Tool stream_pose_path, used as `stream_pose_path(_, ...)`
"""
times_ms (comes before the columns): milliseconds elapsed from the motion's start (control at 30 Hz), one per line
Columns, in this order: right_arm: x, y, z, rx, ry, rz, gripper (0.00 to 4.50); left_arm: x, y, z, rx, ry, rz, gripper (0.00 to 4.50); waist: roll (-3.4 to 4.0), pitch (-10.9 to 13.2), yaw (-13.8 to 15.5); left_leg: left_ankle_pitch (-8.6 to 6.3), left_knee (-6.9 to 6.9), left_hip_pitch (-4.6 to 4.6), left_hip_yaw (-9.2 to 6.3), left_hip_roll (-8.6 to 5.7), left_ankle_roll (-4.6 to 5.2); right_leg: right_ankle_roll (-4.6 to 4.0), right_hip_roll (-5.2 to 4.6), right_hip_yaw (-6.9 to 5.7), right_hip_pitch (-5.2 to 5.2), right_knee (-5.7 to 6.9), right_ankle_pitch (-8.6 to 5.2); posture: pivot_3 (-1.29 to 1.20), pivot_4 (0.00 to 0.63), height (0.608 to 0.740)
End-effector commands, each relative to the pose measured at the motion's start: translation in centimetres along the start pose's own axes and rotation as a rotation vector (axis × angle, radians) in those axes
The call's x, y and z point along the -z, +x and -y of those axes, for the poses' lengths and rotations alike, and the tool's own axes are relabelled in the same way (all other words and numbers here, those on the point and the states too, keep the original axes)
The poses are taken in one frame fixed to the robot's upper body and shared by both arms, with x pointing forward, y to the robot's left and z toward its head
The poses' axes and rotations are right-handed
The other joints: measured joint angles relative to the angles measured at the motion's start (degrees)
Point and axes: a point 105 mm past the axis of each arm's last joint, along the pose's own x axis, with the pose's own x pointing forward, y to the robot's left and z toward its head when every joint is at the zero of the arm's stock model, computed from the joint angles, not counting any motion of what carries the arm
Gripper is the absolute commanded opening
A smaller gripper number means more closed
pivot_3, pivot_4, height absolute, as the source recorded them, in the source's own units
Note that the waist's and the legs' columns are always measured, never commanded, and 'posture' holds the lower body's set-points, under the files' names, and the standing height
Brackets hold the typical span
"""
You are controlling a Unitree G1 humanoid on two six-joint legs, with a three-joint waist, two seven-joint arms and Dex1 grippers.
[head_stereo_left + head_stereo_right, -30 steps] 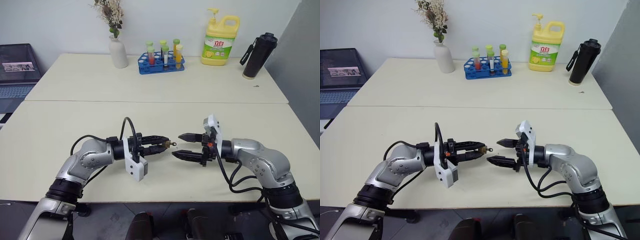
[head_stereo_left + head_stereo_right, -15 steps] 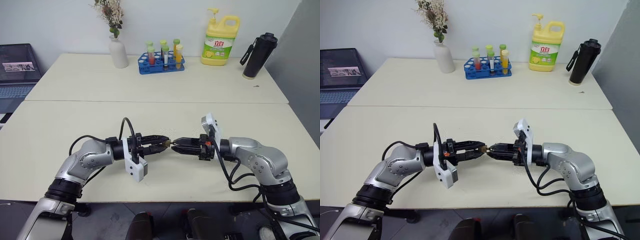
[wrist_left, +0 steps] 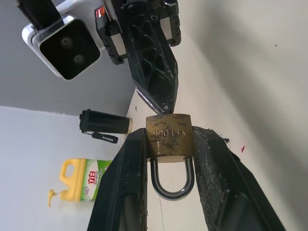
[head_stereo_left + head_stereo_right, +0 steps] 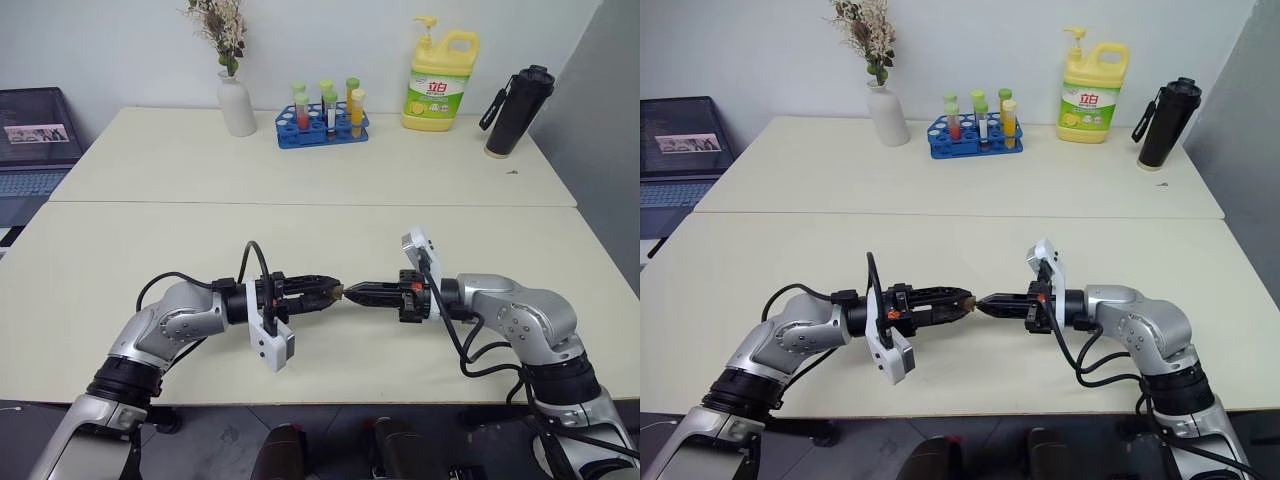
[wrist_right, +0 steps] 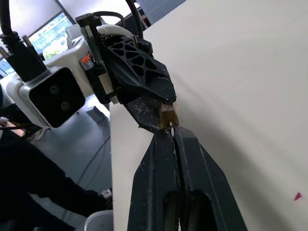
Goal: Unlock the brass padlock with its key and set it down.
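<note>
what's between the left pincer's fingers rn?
The brass padlock: its body is clamped between the left pincer fingers, shackle pointing back toward the wrist. The right pincer, shut, meets the padlock's far end; the key there is covered by its tips.

2 end effectors (image 4: 333, 290) (image 4: 352, 293), 1 brass padlock (image 3: 168, 135), 1 vase (image 4: 237, 103), 1 soap jug (image 4: 439, 82), 1 black flask (image 4: 516, 112), 1 tube rack (image 4: 322, 130), 1 laptop (image 4: 35, 140)

arms: silver-grey rounded shells, black joint bands | cables: black loops at each wrist | wrist cameras: white housings, dark twin lenses | left gripper (image 4: 335, 292), right gripper (image 4: 352, 294): black fingers, lattice-ribbed, tips seemingly scuffed
</note>
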Motion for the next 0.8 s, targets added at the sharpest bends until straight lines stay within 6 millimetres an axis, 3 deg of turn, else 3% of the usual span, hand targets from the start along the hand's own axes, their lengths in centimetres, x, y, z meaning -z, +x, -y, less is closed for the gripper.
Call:
stream_pose_path(33,-1.7,-0.3,-1.4,-0.096,0.082,0.025,0.00,0.0,-0.1,-0.1,0.011,0.060,0.011,0.96,0.00,0.00,0.01,0.00,0.00,0.00,0.00,0.00,0.00,-0.01,-0.01,0.01,0.00,0.00,0.01,0.00,0.150,0.740)
stream_pose_path(233,-2.1,-0.3,-1.8,-0.136,0.254,0.014,0.00,-0.1,0.1,0.1,0.017,0.119,0.029,0.96,0.00,0.00,0.01,0.00,-0.01,-0.01,0.02,0.00,0.00,-0.04,-0.02,0.00,0.00,0.01,0.03,0.00,0.150,0.740)
stream_pose_path(500,-2.6,-0.2,-1.2,-0.105,0.316,0.026,0.00,-0.2,0.0,0.1,0.004,0.136,0.024,0.96,0.00,0.00,-0.05,0.00,-0.02,-0.02,0.01,0.00,0.00,-0.01,-0.03,-0.01,0.00,0.01,0.02,0.00,0.150,0.740)
stream_pose_path(667,-2.7,-0.1,-1.2,-0.084,0.280,0.025,0.00,-0.1,0.0,0.0,-0.007,0.126,0.018,0.96,0.00,0.00,-0.06,0.00,-0.02,-0.03,0.01,0.00,0.00,0.02,-0.03,-0.03,-0.01,0.00,0.02,0.00,0.150,0.740)
stream_pose_path(800,-2.7,-0.2,-1.5,-0.055,0.072,0.013,0.00,0.0,-0.1,0.0,-0.011,0.115,0.012,0.96,0.01,0.00,-0.06,0.00,-0.02,-0.05,-0.01,-0.02,0.00,0.10,-0.04,-0.02,-0.03,0.00,-0.03,0.00,0.150,0.740)
